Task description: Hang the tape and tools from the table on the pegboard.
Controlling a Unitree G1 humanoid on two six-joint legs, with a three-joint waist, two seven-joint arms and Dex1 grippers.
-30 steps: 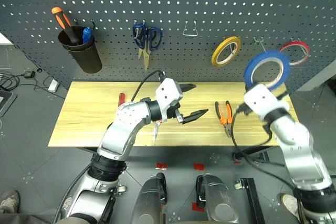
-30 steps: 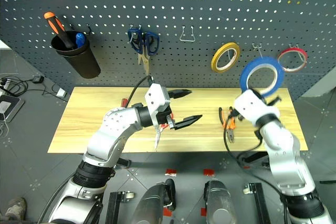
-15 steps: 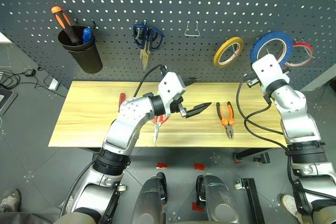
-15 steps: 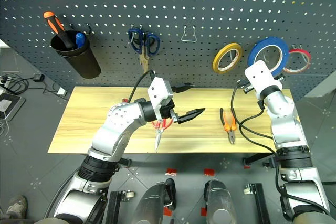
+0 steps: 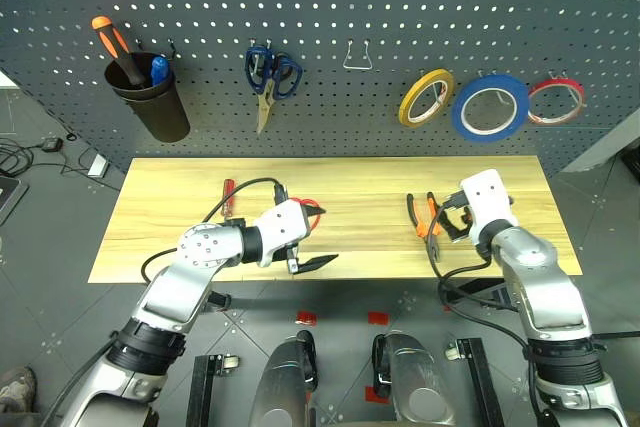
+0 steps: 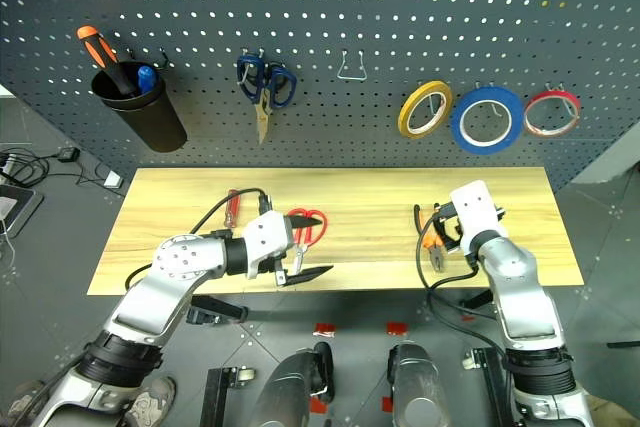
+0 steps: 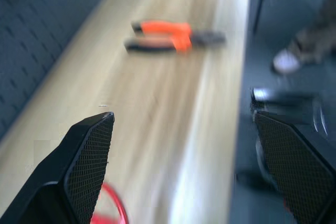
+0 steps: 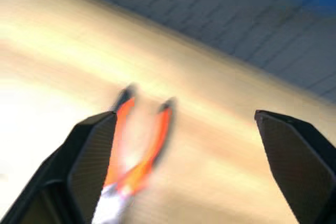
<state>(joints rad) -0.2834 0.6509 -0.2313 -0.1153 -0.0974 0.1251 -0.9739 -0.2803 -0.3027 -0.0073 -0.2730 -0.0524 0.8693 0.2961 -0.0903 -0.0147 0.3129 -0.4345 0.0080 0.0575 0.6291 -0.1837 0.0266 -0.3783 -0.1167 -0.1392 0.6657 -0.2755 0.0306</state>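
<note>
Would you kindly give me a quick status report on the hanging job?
Both grippers open, empty. Blue tape hung on pegboard. Pliers, red scissors, red screwdriver on table. Nothing in the way.

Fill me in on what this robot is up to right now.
It is hanging items on the pegboard. The blue tape already hangs there between a yellow roll and a red-rimmed roll. The pliers, red-handled scissors and red-handled screwdriver lie on the table. The right gripper is open by the pliers; the left gripper is open near the scissors.
</note>
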